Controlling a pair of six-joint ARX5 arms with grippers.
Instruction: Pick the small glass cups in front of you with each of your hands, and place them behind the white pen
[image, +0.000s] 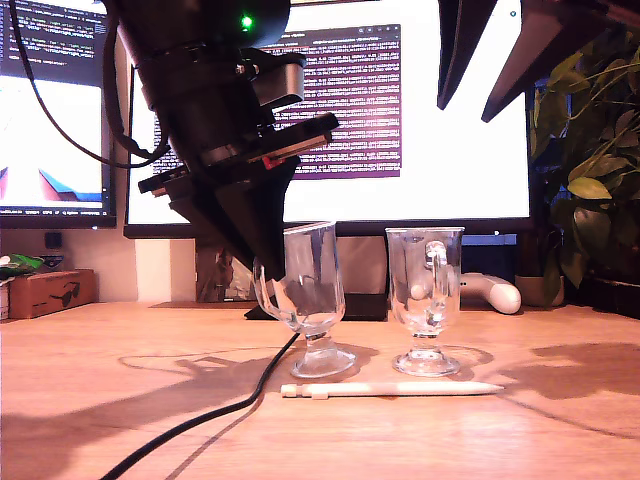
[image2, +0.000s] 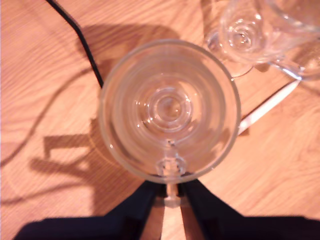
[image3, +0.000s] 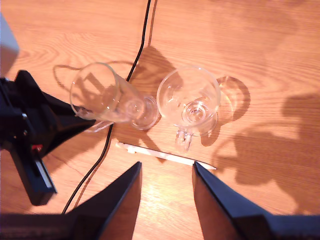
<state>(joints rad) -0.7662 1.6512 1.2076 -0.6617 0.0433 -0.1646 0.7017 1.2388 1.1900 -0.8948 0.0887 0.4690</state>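
Wooden table (image: 90, 400): both glass cups and the pen lie on it, with monitors (image: 420, 110) behind.

My first gripper (image2: 171, 200): comes down on the exterior view's left, green light lit. Its dark fingers (image2: 135, 212) are nearly closed, pinching the looped handle of the first glass cup (image: 305, 290). Cup bowl sits directly ahead of the fingertips; the cup is tilted, whether its foot touches the table I cannot tell.

My second gripper (image3: 167, 172): held high above the table, fingers (image3: 120, 197) spread apart, holding nothing. Only its finger ends show at the top of the exterior view.

Second glass cup (image: 426, 300): upright, beyond my second gripper's fingertips, free of both grippers.

White pen (image: 392, 389): lies flat between my second gripper's fingertips and the two cups, just in front of their feet.

Black cable (image: 215, 415): runs beside the first cup's foot.
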